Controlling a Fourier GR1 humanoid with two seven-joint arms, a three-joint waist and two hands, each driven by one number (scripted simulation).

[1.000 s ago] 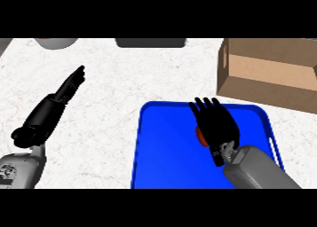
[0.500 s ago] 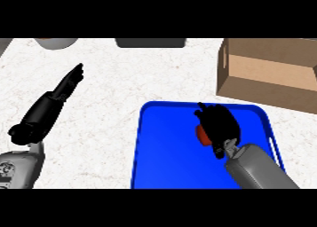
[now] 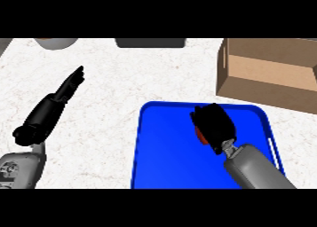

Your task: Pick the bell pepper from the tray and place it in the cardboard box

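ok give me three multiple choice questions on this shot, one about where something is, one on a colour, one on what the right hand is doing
1. Where is the cardboard box?
A. on the tray
B. on the counter beyond the tray, toward the view's upper right
C. beside the left hand

2. What colour is the tray?
A. blue
B. green
C. white

3. What state is the right hand in?
A. flat and open on the bare counter
B. resting inside the box
C. curled over the bell pepper on the tray

Answers:
1 B, the box stands past the tray's far right corner.
2 A, the tray's surface and rim are bright blue.
3 C, the fingers are curled, with only a red sliver of pepper showing at the hand's left edge.

The left hand stays out of it, open over the counter at the left.
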